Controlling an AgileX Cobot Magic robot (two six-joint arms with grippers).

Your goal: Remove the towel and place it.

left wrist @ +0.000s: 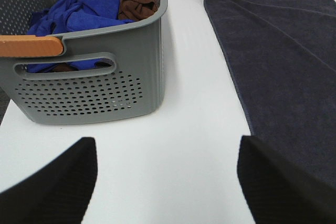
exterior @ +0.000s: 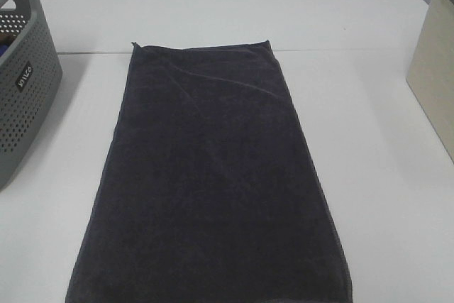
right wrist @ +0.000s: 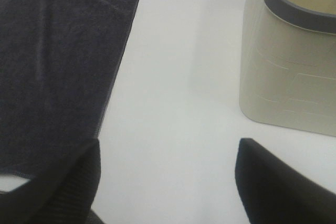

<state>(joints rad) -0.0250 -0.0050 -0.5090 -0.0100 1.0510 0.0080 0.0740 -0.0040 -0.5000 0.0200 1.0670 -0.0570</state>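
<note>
The dark charcoal-grey towel (exterior: 213,175) lies spread flat lengthwise on the white table (exterior: 383,196), from the table seam to the near edge. It also shows in the left wrist view (left wrist: 278,61) and in the right wrist view (right wrist: 58,61). Neither gripper shows in the exterior high view. My left gripper (left wrist: 165,182) is open and empty above bare table, between the grey basket and the towel's left edge. My right gripper (right wrist: 168,182) is open and empty above bare table, one finger (right wrist: 63,187) over the towel's right near corner.
A grey perforated basket (exterior: 21,83) stands at the left; in the left wrist view the basket (left wrist: 105,93) holds blue cloth (left wrist: 79,9) and brown cloth (left wrist: 134,1) and has an orange handle (left wrist: 29,45). A beige bin (exterior: 434,62) stands at the right, also in the right wrist view (right wrist: 289,72).
</note>
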